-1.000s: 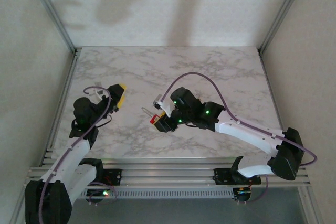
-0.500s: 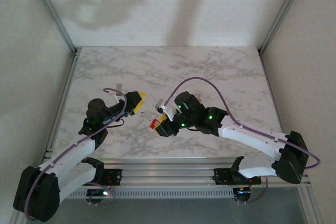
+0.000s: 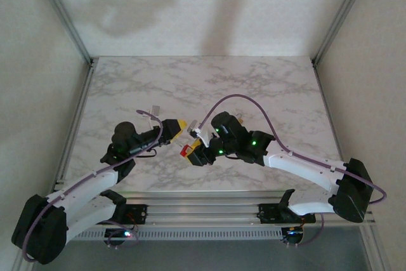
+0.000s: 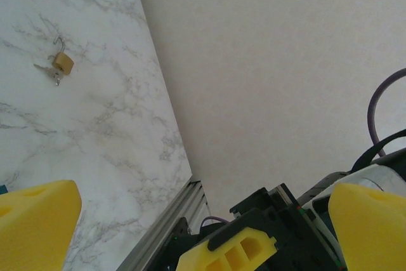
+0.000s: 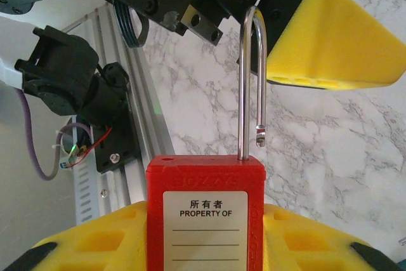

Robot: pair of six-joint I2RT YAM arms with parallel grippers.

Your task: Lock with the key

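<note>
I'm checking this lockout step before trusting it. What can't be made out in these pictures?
- Right wrist view, red padlock: lower body and any keyhole cut off by the bottom edge.
- Left wrist view, brass padlock: too small to tell whether a key is inserted.

**Red padlock held tipped over, shackle open**

We see a red padlock [image 5: 204,176] tipped over between the yellow pads of the right gripper [image 5: 204,249]. Its white label [image 5: 204,220] reads "PROPERTY OF" over blank lines. Its steel shackle [image 5: 244,80] is open: one leg sits in the body, while the notched free end hangs clear of it. From above, we find the padlock [image 3: 186,150] near the table's front middle. Elsewhere, a small brass padlock [image 4: 63,62] lies on the marble table [image 4: 114,125], with a key [image 4: 48,70] just beside it.
</note>
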